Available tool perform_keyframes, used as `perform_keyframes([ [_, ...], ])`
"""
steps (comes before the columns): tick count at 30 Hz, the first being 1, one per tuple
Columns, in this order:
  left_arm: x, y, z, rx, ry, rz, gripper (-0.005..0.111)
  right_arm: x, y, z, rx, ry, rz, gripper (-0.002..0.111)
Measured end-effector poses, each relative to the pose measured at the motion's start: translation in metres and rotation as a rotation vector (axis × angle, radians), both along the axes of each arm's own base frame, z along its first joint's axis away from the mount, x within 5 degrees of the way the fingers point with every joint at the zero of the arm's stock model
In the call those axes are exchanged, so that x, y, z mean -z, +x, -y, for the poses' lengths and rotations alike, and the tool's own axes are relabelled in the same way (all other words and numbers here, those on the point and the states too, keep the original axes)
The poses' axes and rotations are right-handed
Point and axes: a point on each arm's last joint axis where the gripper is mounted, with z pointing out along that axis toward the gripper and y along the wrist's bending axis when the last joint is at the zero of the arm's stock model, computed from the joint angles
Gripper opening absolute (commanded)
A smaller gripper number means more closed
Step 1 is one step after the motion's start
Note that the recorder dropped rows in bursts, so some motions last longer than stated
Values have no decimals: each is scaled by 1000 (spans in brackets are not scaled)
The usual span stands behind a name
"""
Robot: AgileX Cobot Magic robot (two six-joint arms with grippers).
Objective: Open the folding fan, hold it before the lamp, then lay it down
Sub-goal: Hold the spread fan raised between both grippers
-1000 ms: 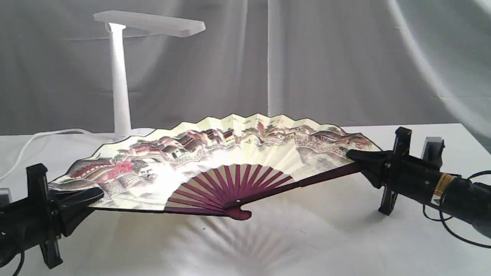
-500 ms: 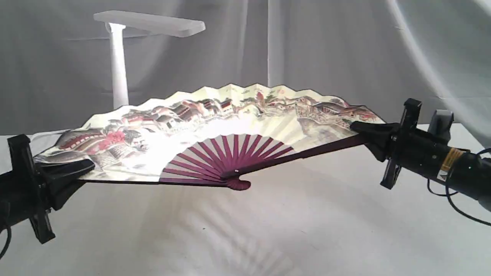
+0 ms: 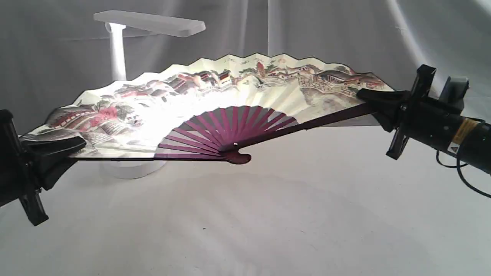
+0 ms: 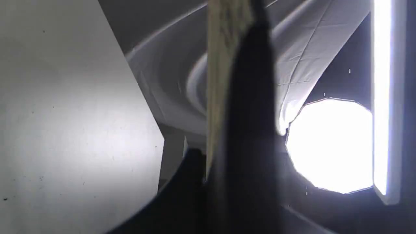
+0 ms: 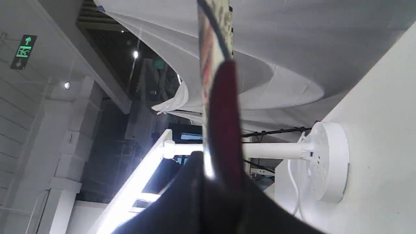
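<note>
The folding fan (image 3: 215,103) is spread fully open and held in the air, its painted cream face tilted toward the exterior view. My left gripper (image 3: 78,145) is shut on the fan's left outer rib. Shut on the maroon right outer rib is my right gripper (image 3: 362,95). The fan's pivot (image 3: 236,156) hangs clear of the table. The white lamp (image 3: 149,23) stands behind the fan's left half. Its stem (image 3: 117,53) is partly hidden and its base (image 3: 132,168) shows below the fan. The right wrist view shows the rib (image 5: 224,113) edge-on, with the lamp's base (image 5: 328,162) behind.
A white table (image 3: 268,222) lies under the fan, and grey cloth (image 3: 326,34) hangs behind. The left wrist view shows the lamp's lit head (image 4: 382,97) and a bright round light (image 4: 328,146). A black cable (image 3: 466,180) trails from my right arm.
Both grippers have lifted the open fan well above the table and tilted it more upright. It now covers the middle of the lamp's stem, and the base shows beneath it.
</note>
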Motion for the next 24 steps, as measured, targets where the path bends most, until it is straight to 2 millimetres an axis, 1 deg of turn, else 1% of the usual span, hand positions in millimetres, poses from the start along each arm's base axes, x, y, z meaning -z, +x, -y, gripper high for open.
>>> perform_keyframes([
  [3,-6,-1,0,-1,-6,8,0,-12,-1,0,3,-5,26,0],
  [7,-13,-2,0,-7,-8,29,0,-19,-2,0,8,-3,43,0],
  [10,-16,-3,0,-9,-6,40,0,-19,-2,0,11,-1,44,0],
  [24,-16,-3,1,-8,-4,39,0,-19,-2,0,5,-6,43,0],
])
